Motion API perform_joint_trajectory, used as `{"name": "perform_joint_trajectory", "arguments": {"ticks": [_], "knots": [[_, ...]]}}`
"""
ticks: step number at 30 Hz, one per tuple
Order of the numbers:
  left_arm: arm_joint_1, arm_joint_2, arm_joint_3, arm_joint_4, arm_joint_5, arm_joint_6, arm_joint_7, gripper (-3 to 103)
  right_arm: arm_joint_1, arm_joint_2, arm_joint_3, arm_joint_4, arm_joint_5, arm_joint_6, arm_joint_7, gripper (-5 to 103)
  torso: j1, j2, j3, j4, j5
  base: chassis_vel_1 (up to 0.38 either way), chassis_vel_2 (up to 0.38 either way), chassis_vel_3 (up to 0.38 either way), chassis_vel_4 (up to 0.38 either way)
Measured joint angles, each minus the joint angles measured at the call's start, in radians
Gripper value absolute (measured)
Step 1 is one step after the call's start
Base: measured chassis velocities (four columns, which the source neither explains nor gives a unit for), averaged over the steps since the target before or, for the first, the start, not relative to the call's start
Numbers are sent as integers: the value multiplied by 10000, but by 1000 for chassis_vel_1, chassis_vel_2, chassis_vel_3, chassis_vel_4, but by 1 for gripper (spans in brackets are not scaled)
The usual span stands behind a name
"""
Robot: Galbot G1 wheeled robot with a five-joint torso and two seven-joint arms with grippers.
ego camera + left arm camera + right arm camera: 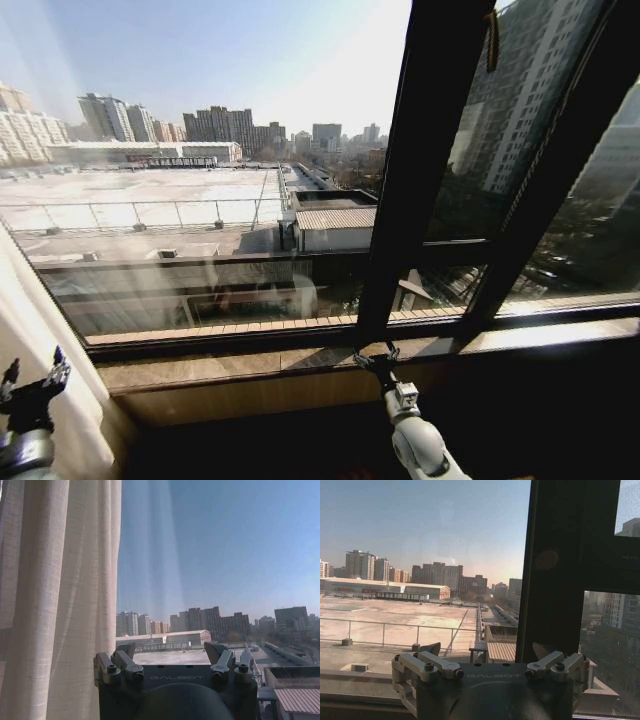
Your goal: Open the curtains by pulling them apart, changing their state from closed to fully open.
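Curtains (60, 595) bunched beside left gripper (171, 656), GALBOT lettering, jaws apart

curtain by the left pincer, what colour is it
Sheer off-white curtain with vertical pleats, seen best in the left wrist view.

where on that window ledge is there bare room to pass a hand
The window sill lies bare between the sheer curtain at its left end and the right gripper, which sits by the dark window post. Right of the post it runs bare too. It is tightest at the far left, where the open left gripper sits against the curtain.
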Motion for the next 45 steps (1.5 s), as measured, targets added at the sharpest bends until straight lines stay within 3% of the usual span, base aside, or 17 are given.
{"name": "perform_joint_trajectory", "arguments": {"ticks": [2, 4, 5, 6, 11, 21, 45], "knots": [[104, -136, 631, -178, 64, -189, 88, 86, 0, 0, 0, 0, 0, 0, 0, 100, 0, 0, 0, 0, -5, 0, 0, 0, 0], [106, -141, 659, -187, 54, -190, 92, 86, 0, 0, 1, 0, 0, 0, 0, 100, 0, 0, 0, 0, -5, 0, 0, 0, 0], [114, -243, 1154, -350, -395, -179, 227, 96, 0, 0, 1, 0, 0, 0, 0, 100, 0, 0, 1, -1, -4, 0, 0, 0, 0], [112, -274, 1353, -406, -665, -176, 367, 98, 0, 0, 1, 0, 0, 0, 0, 100, 0, 0, 0, 0, -5, 0, 0, 0, 0], [115, -284, 2030, -455, -1032, -329, 999, 100, 0, 0, 1, 0, 0, 0, 0, 100, 0, -1, 0, 0, -4, 0, 0, 0, 0], [36, -387, 2680, -146, 50, -517, 748, 100, 0, 0, 1, 0, 0, 0, 1, 100, 0, -1, 1, 0, -6, 0, 0, 0, 0], [8, -361, 2659, -71, 141, -544, 708, 100, 0, 0, 0, 0, 0, 0, 1, 100, 1, -1, 1, 1, -8, -3, -2, 3, 3]]}}
